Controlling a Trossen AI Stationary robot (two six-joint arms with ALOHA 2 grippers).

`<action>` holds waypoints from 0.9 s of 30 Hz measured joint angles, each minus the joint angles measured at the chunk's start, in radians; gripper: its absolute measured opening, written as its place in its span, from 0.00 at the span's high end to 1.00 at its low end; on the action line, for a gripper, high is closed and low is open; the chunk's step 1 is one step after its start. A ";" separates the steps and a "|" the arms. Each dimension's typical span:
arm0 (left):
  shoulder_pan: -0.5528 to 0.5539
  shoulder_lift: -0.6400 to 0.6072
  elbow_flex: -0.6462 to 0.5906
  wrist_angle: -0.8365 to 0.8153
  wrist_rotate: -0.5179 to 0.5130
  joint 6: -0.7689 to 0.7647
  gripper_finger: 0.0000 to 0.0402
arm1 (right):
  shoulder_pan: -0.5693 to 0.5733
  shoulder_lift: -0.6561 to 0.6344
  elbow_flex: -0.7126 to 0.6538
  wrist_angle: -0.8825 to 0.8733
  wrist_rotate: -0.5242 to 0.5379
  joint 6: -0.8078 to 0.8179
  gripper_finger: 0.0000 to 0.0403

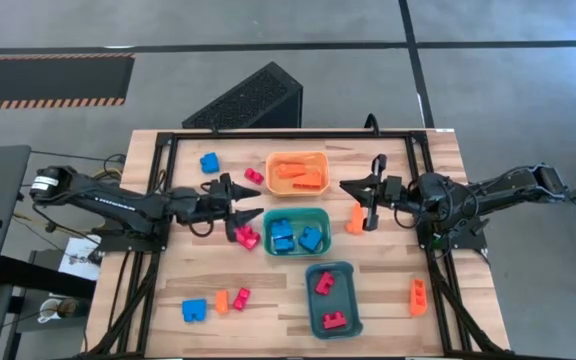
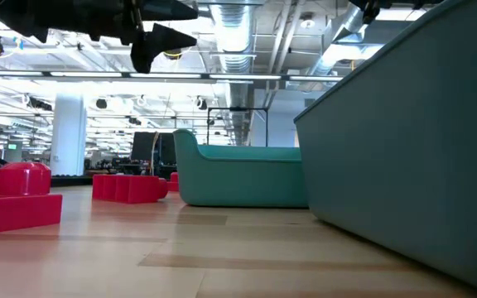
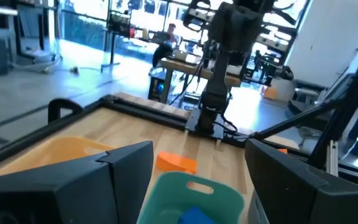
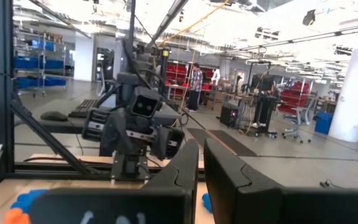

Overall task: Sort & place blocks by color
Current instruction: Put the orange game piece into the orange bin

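Observation:
Small blocks lie loose on the table: a blue one (image 1: 209, 162) and a red one (image 1: 254, 176) at the far left, a red one (image 1: 247, 237) beside the green tray, an orange one (image 1: 355, 218) right of the trays, another orange one (image 1: 418, 296) near right, and blue (image 1: 194, 310), orange (image 1: 222, 302) and red (image 1: 240, 297) ones near left. Others lie in the trays. My left gripper (image 1: 243, 205) hovers open left of the green tray (image 1: 322, 218), with the red block just past its near finger. My right gripper (image 1: 348, 186) hangs shut above the table, right of the orange tray (image 1: 271, 172).
Three trays sit in the middle: orange holds orange pieces (image 1: 301, 175), green holds blue blocks (image 1: 296, 234), teal (image 1: 313, 272) holds red blocks (image 1: 332, 302). A black frame rims the table (image 1: 268, 135). A dark box (image 1: 248, 100) stands beyond the far edge. An orange block lies at the near right.

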 joint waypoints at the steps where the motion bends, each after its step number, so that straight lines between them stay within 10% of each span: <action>1: 0.000 0.000 -0.004 0.007 0.000 0.009 0.41 | -0.003 0.004 0.000 0.003 0.002 0.000 0.87; 19: 0.026 -0.012 -0.005 0.033 0.045 0.273 0.41 | -0.070 0.086 0.000 0.008 0.003 0.123 0.88; 27: 0.078 -0.092 -0.026 -0.006 0.108 0.351 0.41 | -0.072 0.006 0.000 -0.298 0.148 0.304 0.88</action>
